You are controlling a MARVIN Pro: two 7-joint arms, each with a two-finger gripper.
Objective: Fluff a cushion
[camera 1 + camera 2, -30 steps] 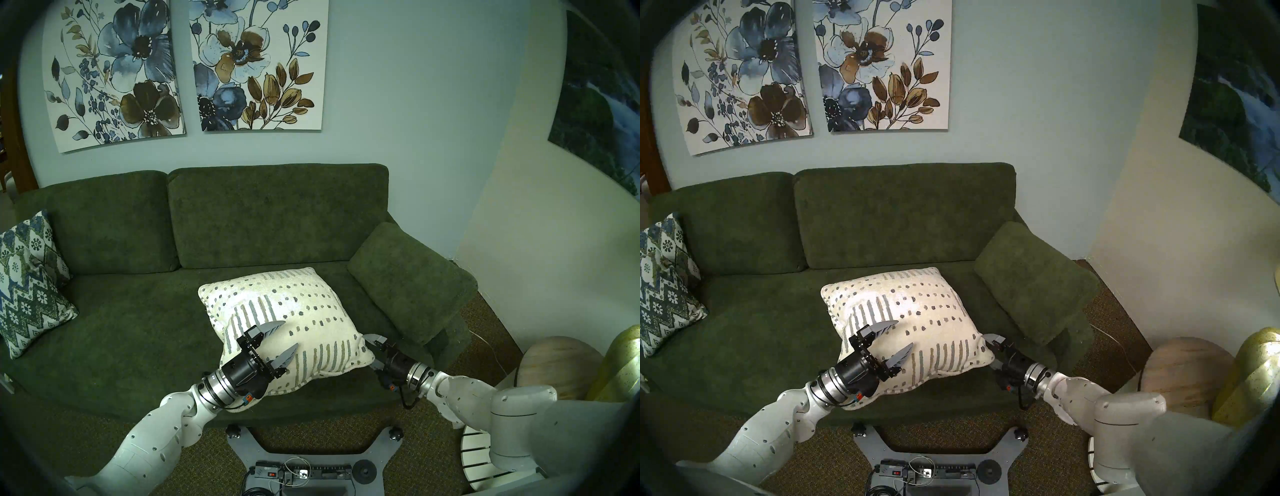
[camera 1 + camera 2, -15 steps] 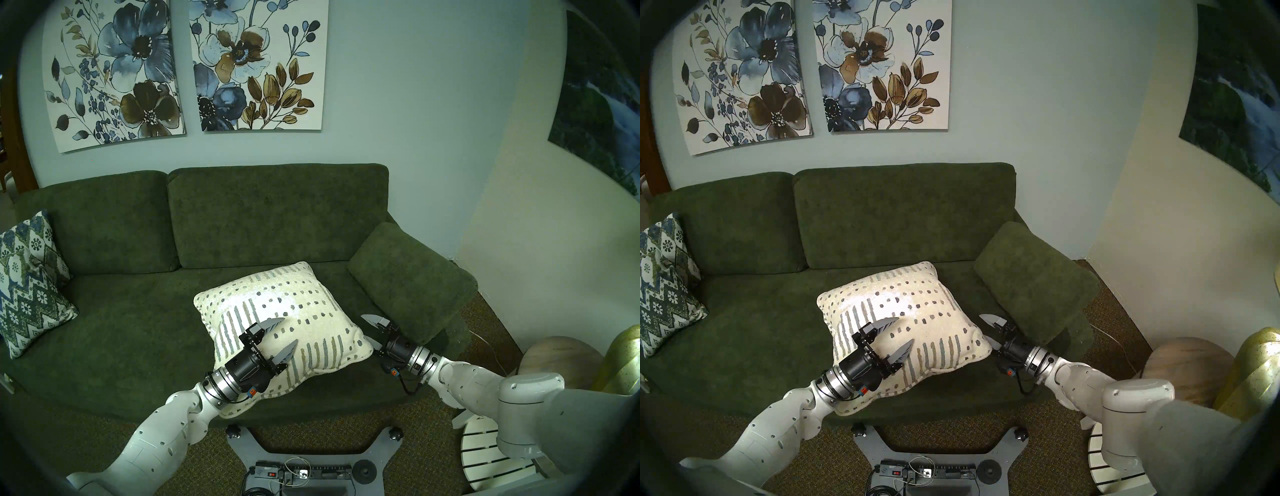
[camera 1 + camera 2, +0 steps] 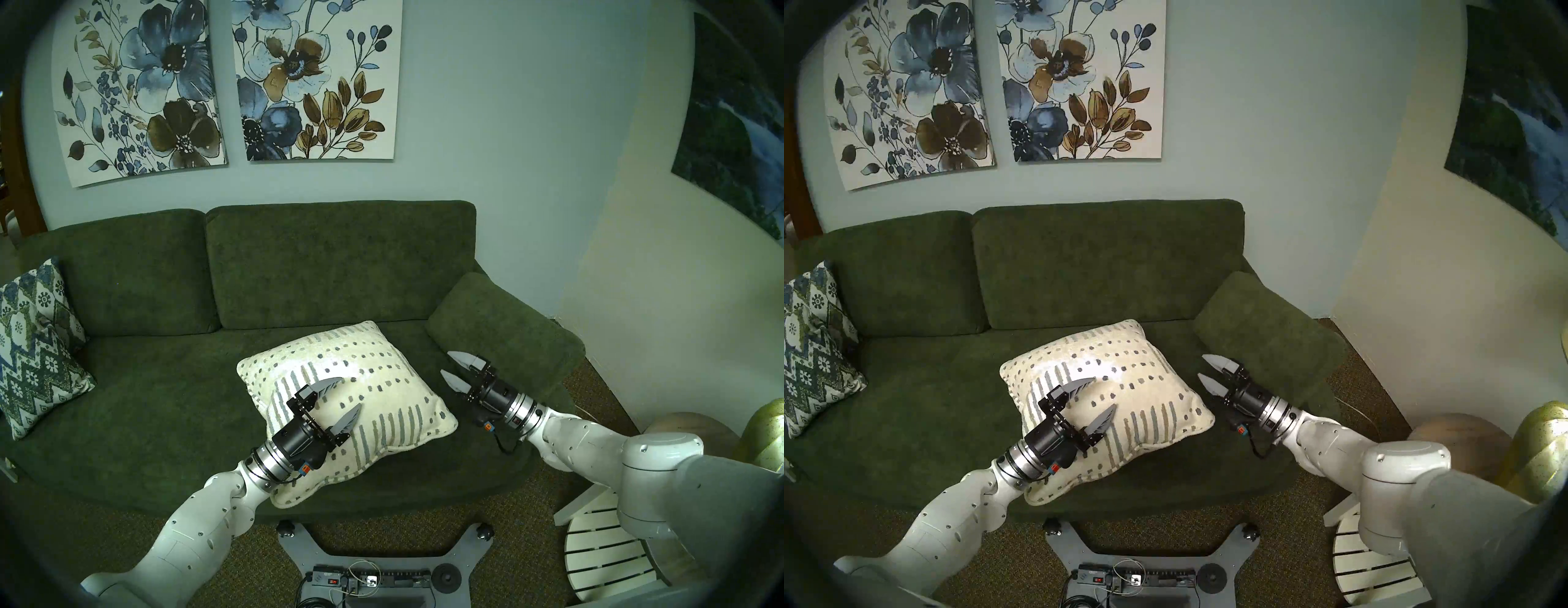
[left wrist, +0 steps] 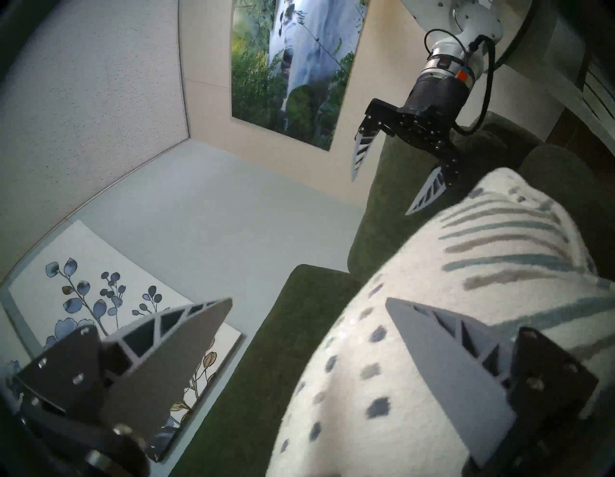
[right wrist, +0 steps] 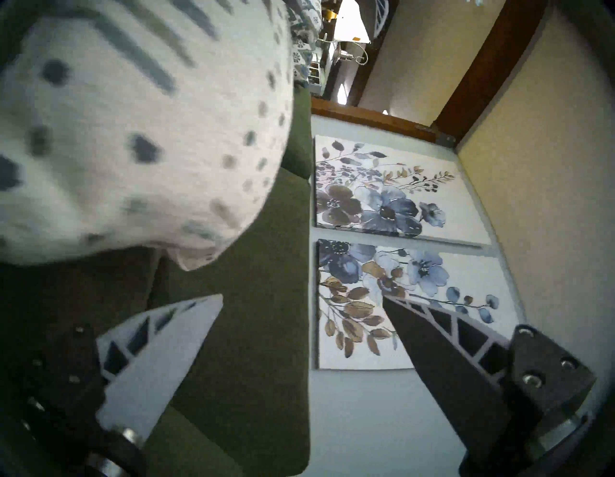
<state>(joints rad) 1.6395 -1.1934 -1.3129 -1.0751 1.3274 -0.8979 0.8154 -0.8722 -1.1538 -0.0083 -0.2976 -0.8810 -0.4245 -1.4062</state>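
Head stereo left: cream-white throw pillow w/ rows of grey-blue and olive dashes + short stripes lies flat-ish on the seat of the dark green sofa, right of centre, one corner pointing toward the backrest, near corner overhanging the seat's front edge. Piped edge visible along its front side.

Left gripper is over the pillow's near-left part, jaws open wide, holding nothing. Lower finger seems to sit right on the fabric; upper finger is above the striped patch. Left wrist view: right-hand finger lies against the dotted fabric, other finger stands clear w/ wall behind it.

Right gripper is just beside the pillow's right edge, apart from it, jaws open, empty. It's between the pillow and the sofa's right arm bolster. Right wrist view: pillow corner above the fingers, not touching; green upholstery between them.

Farther out: blue-green zigzag floral pillow leans at the sofa's left end, well apart. Two floral canvases hang on the wall above the backrest; waterfall print on the right wall. White slatted chair at lower right.
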